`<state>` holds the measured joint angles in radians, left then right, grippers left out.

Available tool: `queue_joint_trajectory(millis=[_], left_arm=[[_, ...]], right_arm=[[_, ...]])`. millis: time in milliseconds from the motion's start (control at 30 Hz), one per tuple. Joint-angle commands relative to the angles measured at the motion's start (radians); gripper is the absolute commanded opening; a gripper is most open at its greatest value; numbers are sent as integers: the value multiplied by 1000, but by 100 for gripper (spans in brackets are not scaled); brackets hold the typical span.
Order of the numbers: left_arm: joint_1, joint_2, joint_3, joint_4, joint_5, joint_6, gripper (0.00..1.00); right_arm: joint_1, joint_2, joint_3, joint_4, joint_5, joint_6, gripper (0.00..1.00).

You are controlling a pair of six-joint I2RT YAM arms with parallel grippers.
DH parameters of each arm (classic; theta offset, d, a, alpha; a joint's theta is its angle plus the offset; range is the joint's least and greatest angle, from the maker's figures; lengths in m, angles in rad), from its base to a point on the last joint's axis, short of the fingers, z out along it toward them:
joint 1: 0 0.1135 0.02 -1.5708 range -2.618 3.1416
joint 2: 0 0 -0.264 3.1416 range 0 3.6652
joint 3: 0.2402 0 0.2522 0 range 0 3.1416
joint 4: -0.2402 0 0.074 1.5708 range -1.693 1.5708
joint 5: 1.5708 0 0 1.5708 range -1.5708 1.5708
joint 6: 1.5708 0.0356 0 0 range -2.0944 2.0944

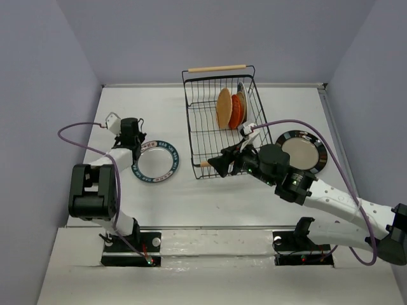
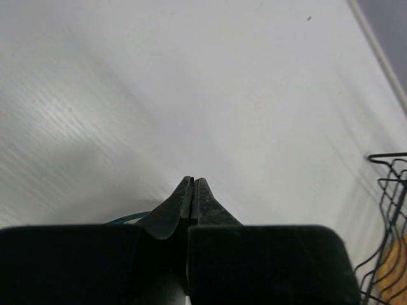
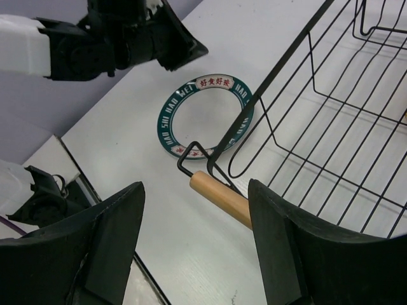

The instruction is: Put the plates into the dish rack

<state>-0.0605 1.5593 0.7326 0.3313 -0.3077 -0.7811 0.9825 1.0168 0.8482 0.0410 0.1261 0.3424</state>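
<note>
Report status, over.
Left end effector shut, empty. Right end effector open over dish rack handle. Tan plate, orange plate racked; green-rimmed plate, black-rimmed plate on table.

The dish rack (image 1: 205,136) is black metal wire, its handle (image 3: 221,198) smooth pale wood.

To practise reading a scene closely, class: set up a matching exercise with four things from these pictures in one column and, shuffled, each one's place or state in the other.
Things
1. green-rimmed plate
2. black-rimmed plate
3. orange-red plate
4. left end effector

Places or states
A. standing on edge inside the dish rack
B. flat on the table, right of the rack
C. shut, holding nothing
D. flat on the table, left of the rack

Pairs: 1-D, 2-B, 3-A, 4-C
</note>
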Motion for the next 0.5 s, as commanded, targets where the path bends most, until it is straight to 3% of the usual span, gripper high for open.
queue_joint_trajectory(millis=[0,67,167,200,267,300,333,400,467], left_arm=[[7,-151,85,-1,4,71,6],[8,-212,73,-38,47,69,10],[16,-373,4,-133,94,62,32],[22,-411,-51,-159,105,57,47],[48,-532,-151,-230,140,45,63],[53,-580,-182,-259,147,40,79],[68,-625,-206,-290,150,37,86],[114,-747,-254,-401,157,37,96],[128,-823,-265,-507,162,31,99]], right_arm=[[4,-6,-5,65,26,-26,71],[4,5,-1,65,24,-28,71],[4,20,-1,65,7,-25,71],[4,20,-1,65,4,-23,71],[4,17,-1,66,1,-20,71],[4,16,-1,66,0,-19,71],[4,11,-3,66,1,-20,71],[4,9,-6,68,3,-20,71],[4,12,-6,68,3,-19,71]])
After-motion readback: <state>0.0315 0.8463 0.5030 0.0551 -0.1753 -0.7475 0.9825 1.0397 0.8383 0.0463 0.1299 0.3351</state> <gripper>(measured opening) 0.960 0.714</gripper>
